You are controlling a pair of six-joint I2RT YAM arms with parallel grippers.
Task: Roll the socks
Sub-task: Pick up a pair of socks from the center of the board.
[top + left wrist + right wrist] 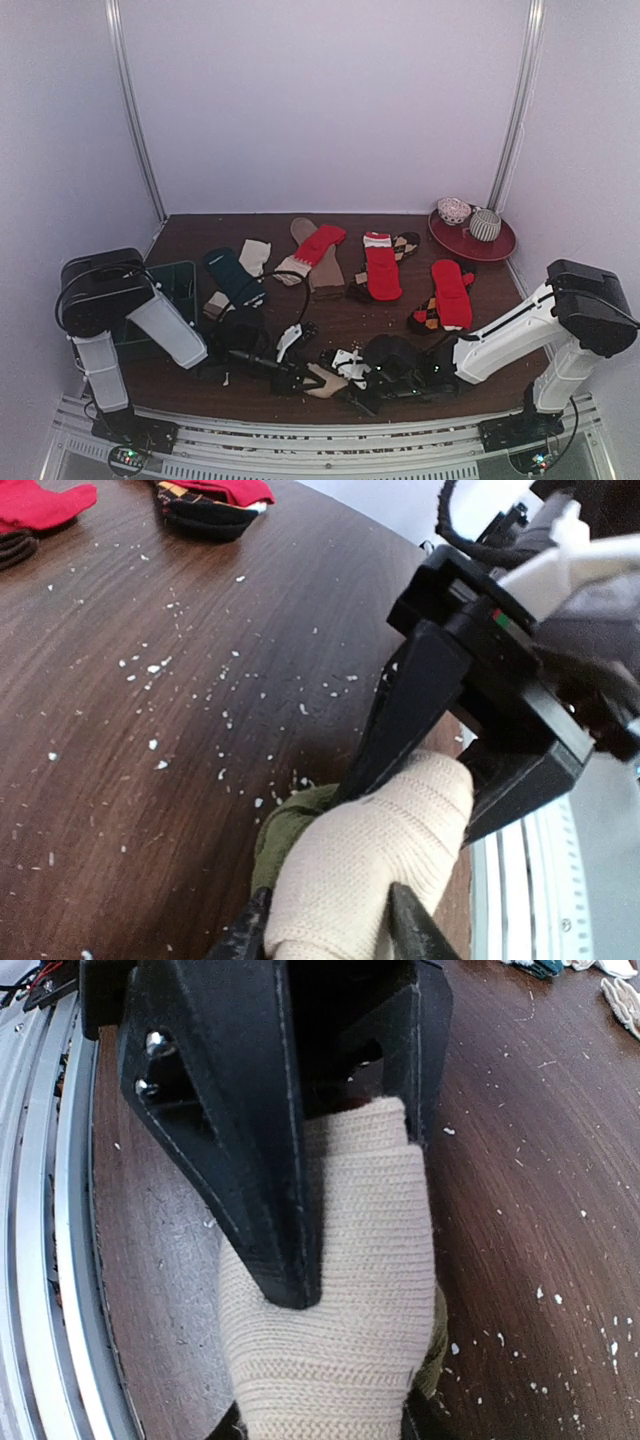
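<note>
A cream sock (327, 381) with an olive green layer under it lies near the table's front edge, partly rolled. My left gripper (303, 379) holds one end and my right gripper (360, 384) holds the other. In the left wrist view the left gripper (330, 932) is shut on the cream sock (370, 850), with the right gripper's black fingers (410, 710) clamped on its far end. In the right wrist view the right gripper (360, 1210) is shut on the cream sock (350, 1340). Loose socks lie beyond: red (382, 268), red on argyle (452, 293), dark teal (232, 275).
A red plate (500, 246) at the back right holds two rolled socks (453, 210). A dark green gridded tray (170, 285) stands at the left by the left arm. A red-on-tan sock (322, 243) lies mid-back. White lint specks dot the wood (150, 668). The metal rail (40, 1260) runs along the front edge.
</note>
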